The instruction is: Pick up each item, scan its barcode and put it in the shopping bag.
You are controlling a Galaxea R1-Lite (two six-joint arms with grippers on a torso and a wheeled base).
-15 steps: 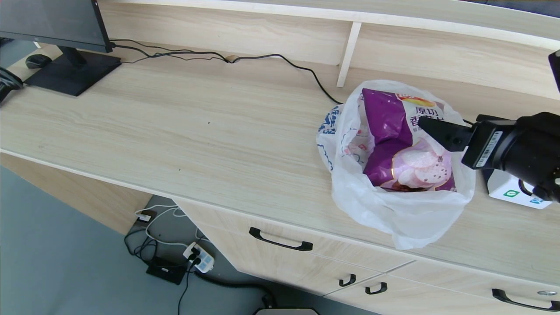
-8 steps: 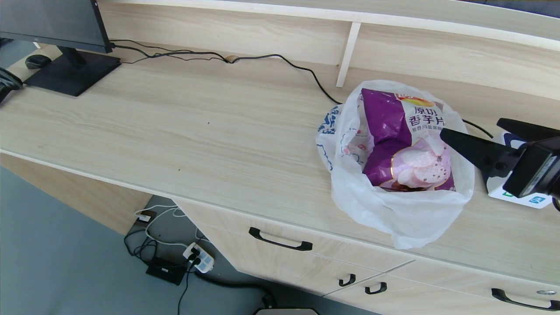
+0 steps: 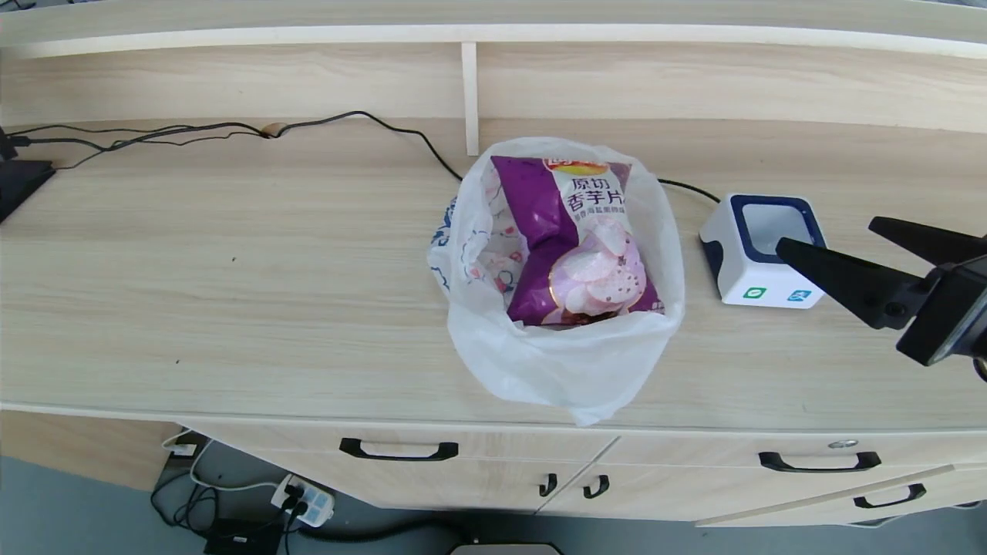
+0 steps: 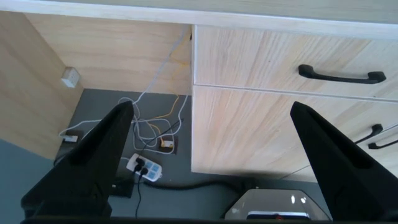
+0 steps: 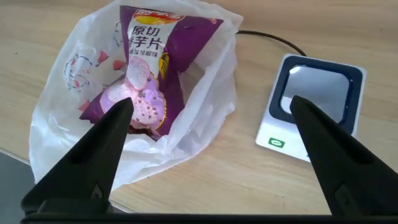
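Wooden counter (image 3: 231, 254): one purple chip bag (image 3: 574, 239) inside one white shopping bag (image 3: 540, 370), ahead of the wide-open, empty right gripper (image 3: 825, 233); left gripper (image 4: 211, 106) also wide open and empty.

Shopping bag (image 3: 557, 371) hides bottom of chip packet (image 3: 574, 247).

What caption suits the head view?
Purple chip bag inside the shopping bag on the counter, scanner beside it, right gripper nearby with fingers open.
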